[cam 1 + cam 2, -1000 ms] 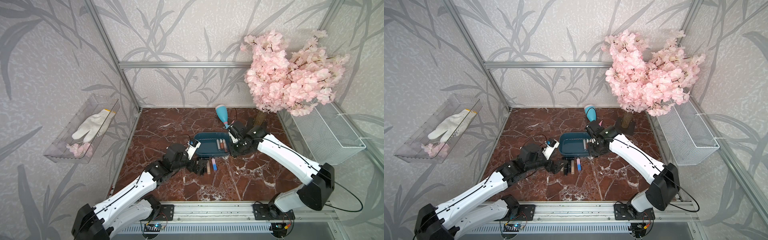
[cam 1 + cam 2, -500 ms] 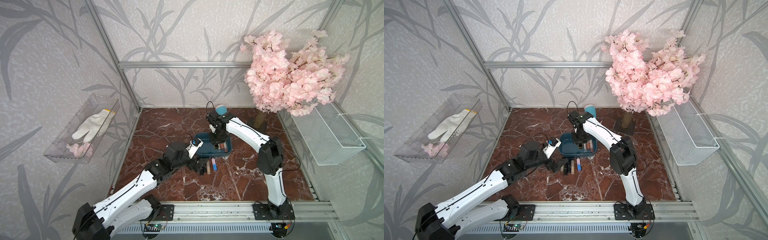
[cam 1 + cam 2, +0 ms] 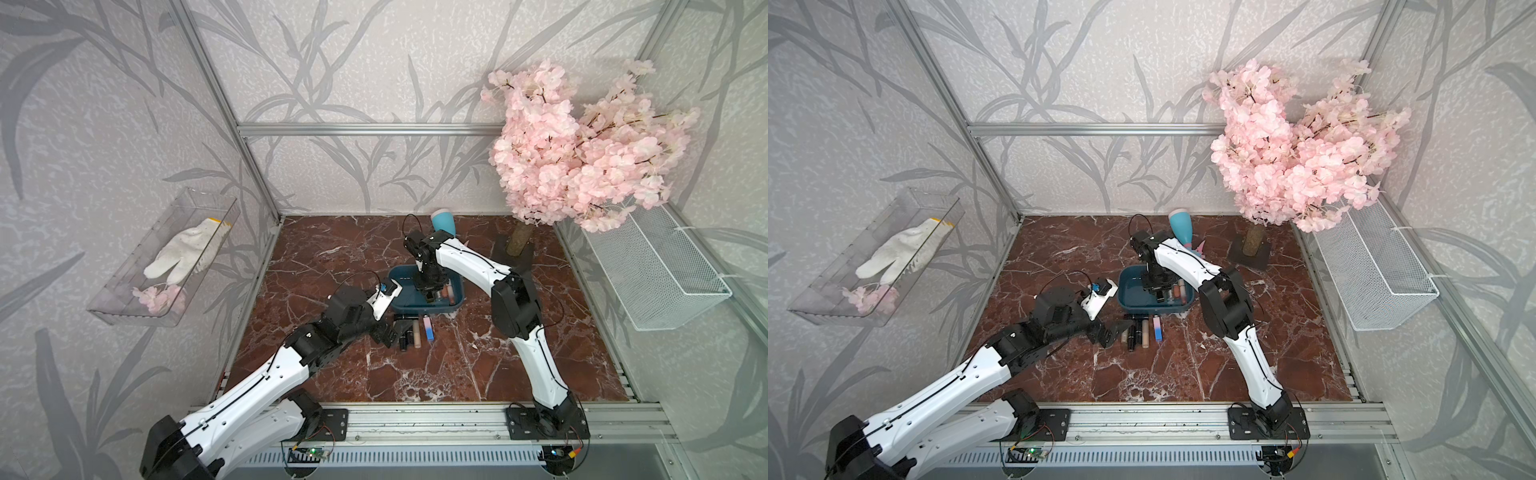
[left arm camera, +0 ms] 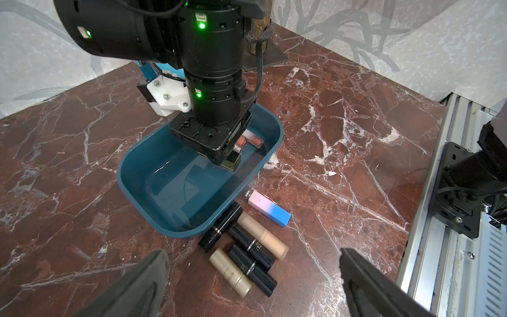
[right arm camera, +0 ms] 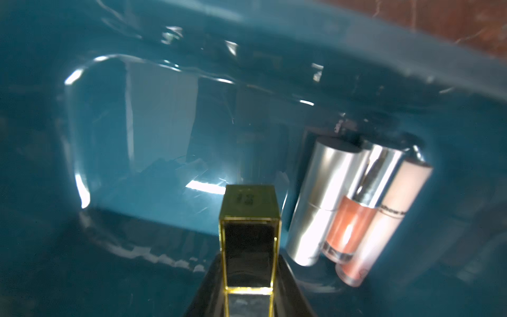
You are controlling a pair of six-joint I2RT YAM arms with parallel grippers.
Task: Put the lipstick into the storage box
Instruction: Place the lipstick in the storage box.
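A: In both top views your right hand (image 3: 430, 294) hangs inside the storage box (image 3: 400, 293), low over its floor; your left hand (image 3: 388, 333) hovers over the row of loose lipsticks (image 3: 411, 334) lying on the counter (image 3: 457, 365), just beside the box's near wall.

B: From the left wrist you see that left hand spread wide, gripping nothing; beyond it the right hand is clamped on a gold-edged lipstick (image 4: 231, 163), end down over the box floor; whether it touches, you cannot tell.

A: The right wrist agrees; the lipstick sits pinched between the fingers (image 5: 295, 296); three tubes (image 5: 356, 208) lie just beside it against one wall; the other side is bare floor.

B: So you are at the placing step, I judge; your next move is to part the fingers, then lift straight up.

A: Mind the edges; let go on its end, it may topple toward the tubes; the bare side gives you room; your two arms are close together over the near wall, so hold the left one off until the right is up and out.
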